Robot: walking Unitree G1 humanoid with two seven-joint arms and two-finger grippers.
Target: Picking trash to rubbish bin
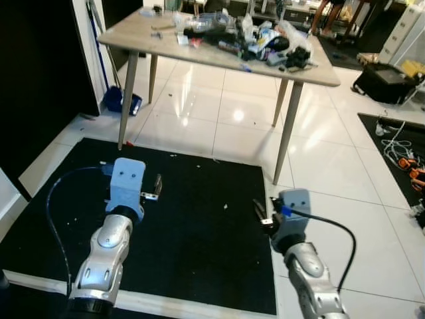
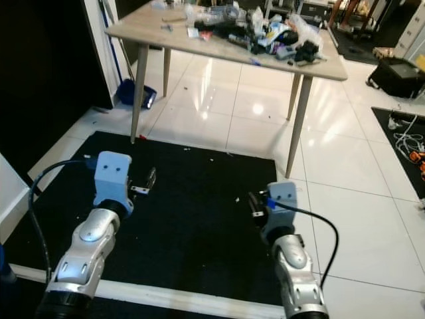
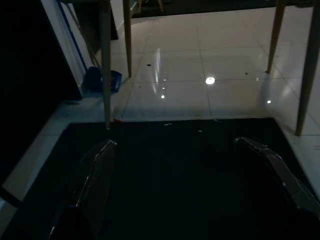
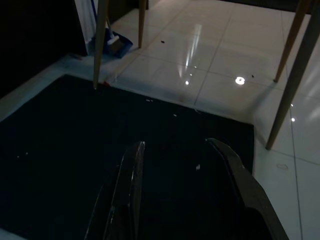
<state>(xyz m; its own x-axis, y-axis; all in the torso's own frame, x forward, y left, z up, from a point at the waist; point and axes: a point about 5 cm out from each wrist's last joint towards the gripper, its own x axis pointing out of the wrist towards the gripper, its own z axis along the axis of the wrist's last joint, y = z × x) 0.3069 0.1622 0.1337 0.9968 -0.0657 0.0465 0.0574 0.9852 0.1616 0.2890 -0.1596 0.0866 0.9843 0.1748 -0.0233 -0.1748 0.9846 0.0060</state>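
Hovering empty over the black mat [image 1: 192, 232], the left gripper [image 1: 158, 187] and right gripper [image 1: 259, 211] both have their jaws spread. Pale scraps of trash [image 4: 198, 167] (tiny specks, long axis unreadable) lie on the mat just ahead of the right fingers [image 4: 235, 170], so that arm seems nearer; I cannot make out a rubbish bin.

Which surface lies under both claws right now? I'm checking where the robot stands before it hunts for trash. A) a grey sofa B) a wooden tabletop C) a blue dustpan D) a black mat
D: both the left claw and the right claw hang open and empty above the black mat, short of the cluttered table.
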